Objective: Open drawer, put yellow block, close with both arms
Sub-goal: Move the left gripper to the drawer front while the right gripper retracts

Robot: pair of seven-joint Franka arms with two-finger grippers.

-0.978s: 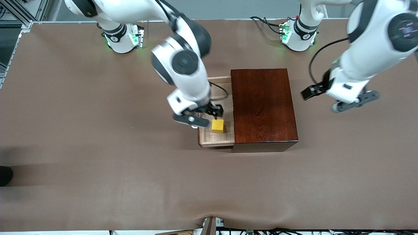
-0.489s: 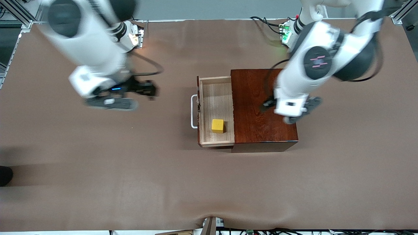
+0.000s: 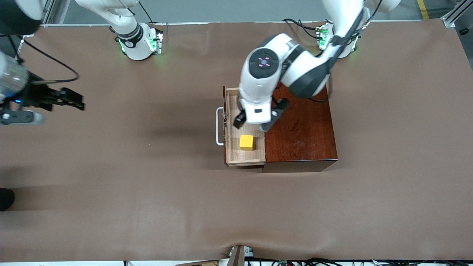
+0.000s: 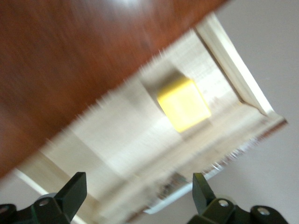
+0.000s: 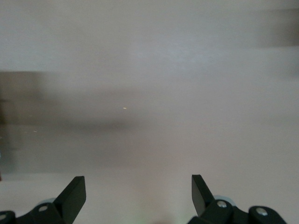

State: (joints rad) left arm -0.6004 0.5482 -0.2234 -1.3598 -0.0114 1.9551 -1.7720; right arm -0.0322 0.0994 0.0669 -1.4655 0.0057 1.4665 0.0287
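In the middle of the brown worktop, the front view shows a dark wooden box with its drawer pulled out toward the right arm's end. The yellow block sits inside the drawer, in the part nearer to the front camera. A white handle sticks out from the drawer's front. The left gripper hangs over the drawer, just above the block and where the drawer meets the box. The right gripper is out over the bare worktop at the right arm's end, well apart from the drawer.

In the left wrist view, the left gripper has its fingers spread wide with nothing between them. Below them lie the pale drawer floor, the yellow block and the dark box top.

In the right wrist view, the right gripper also has its fingers spread wide and empty. Only plain worktop lies under them.
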